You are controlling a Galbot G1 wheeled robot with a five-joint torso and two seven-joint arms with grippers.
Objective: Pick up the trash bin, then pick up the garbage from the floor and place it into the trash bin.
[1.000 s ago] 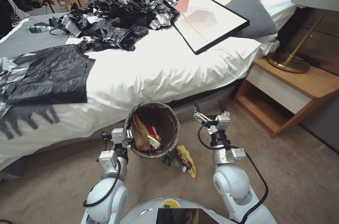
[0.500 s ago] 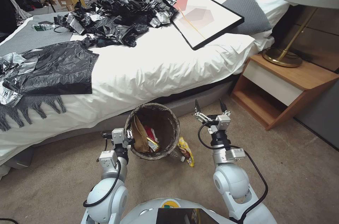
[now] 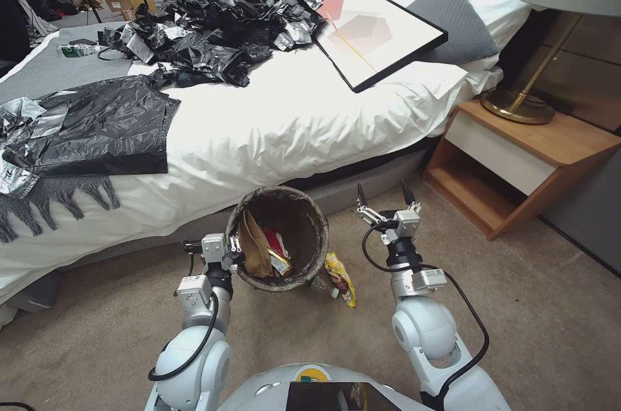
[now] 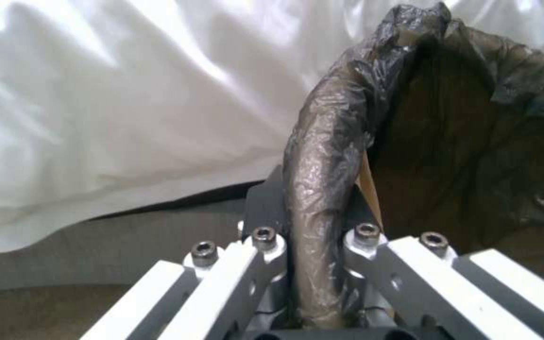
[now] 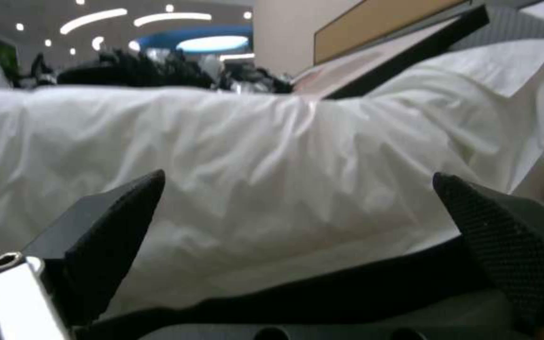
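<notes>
Left gripper [image 3: 234, 254] pinches the rim of the small round bag-lined trash bin [image 3: 279, 239], part-filled, right gripper [image 3: 383, 197] hangs spread and empty, while a yellow snack wrapper [image 3: 341, 277] awaits on the beige carpet floor [image 3: 550, 307].

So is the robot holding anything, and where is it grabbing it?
Yes: the left pincer is shut on the trash bin, pinching its bag-covered rim on the robot's left side. The right pincer is open and holds nothing.
</notes>
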